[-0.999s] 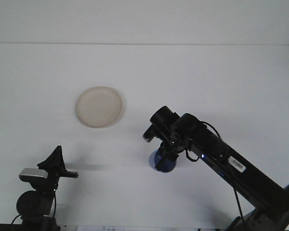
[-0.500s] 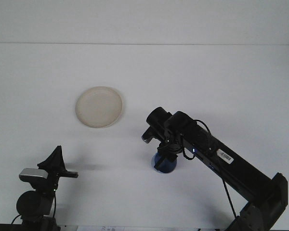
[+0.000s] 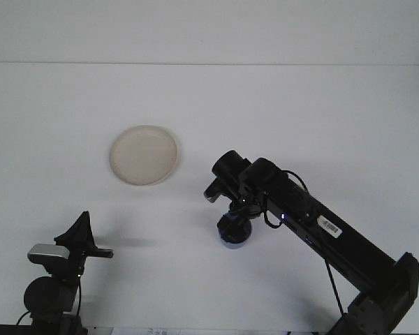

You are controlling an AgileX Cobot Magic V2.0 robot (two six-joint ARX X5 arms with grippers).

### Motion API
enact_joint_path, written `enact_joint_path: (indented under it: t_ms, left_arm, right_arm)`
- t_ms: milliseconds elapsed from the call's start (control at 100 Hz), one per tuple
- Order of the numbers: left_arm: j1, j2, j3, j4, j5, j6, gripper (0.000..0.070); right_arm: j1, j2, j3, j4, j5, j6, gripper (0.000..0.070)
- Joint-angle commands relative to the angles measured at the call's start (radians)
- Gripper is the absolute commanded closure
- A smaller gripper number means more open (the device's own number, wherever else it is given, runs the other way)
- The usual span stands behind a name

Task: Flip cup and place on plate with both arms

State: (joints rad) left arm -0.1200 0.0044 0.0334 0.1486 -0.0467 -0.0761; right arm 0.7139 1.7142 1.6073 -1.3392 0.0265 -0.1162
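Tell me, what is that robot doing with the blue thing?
The right gripper is down on a small blue cup in the middle of the white table. A cream plate lies empty off to its left, apart from the cup. The left gripper waits near the front edge, holding nothing. The cup is not yet on the plate.

Bright, even light; faint soft shadows; image slightly soft, perhaps overexposed.

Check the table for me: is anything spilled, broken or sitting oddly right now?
Nothing stands out. The round cream plate lies flat and bare on the white table. The small blue cup sits under the right gripper, mostly hidden by it. The left gripper waits apart, near the front-left edge. No spill shows.
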Motion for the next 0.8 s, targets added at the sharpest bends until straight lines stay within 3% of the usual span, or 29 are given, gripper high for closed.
enact_joint_path:
  t_ms: [0, 270, 520, 620, 790]
  left_arm:
    - [0.001, -0.001, -0.019, 0.010, 0.006, 0.008, 0.0688]
    - [0.001, -0.001, -0.019, 0.010, 0.006, 0.007, 0.0688]
    - [0.001, -0.001, -0.019, 0.010, 0.006, 0.008, 0.0688]
    - [0.001, -0.001, -0.019, 0.010, 0.006, 0.008, 0.0688]
    - [0.001, -0.001, -0.019, 0.010, 0.006, 0.008, 0.0688]
  right_arm:
    - [-0.004, 0.020, 0.056, -0.026, 0.000, -0.010, 0.0157]
    - [-0.180, -0.043, 0.109, -0.001, -0.027, -0.054, 0.0157]
    - [-0.520, -0.206, 0.091, 0.127, -0.232, -0.043, 0.0157]
    - [-0.635, -0.294, 0.035, 0.214, -0.220, 0.009, 0.0157]
    - [-0.745, -0.505, -0.174, 0.404, -0.132, 0.077, 0.0157]
